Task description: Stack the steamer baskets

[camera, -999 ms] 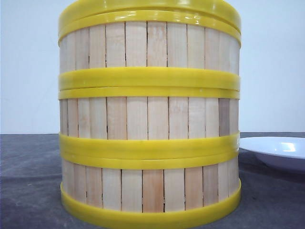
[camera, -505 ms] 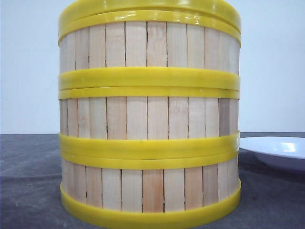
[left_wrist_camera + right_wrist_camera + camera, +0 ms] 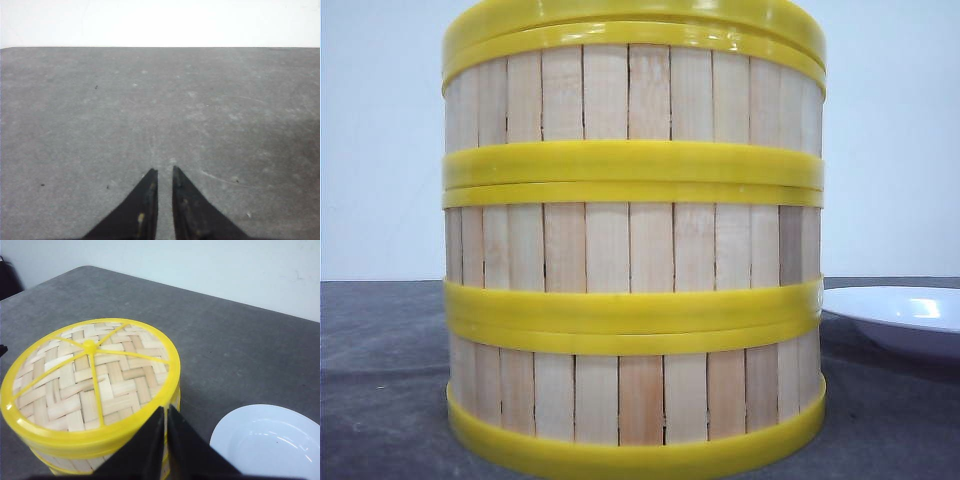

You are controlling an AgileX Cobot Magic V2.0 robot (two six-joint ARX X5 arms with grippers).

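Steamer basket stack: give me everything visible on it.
The steamer baskets form one upright, aligned column of three tiers on the grey table. Walls are pale vertical wooden slats; yellow plastic rims meet in double bands at each joint. A woven lid with yellow spokes and a centre knob closes the top. The white plate lies beside it, apart. The right hand, shut, shows in front of the stack's rim; contact unclear.

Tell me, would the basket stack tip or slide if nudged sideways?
The basket stack looks about as wide as tall, so it would likely slide rather than tip. Smooth yellow rims may let the tiers shift. The lid seems to sit on loose and could slip.
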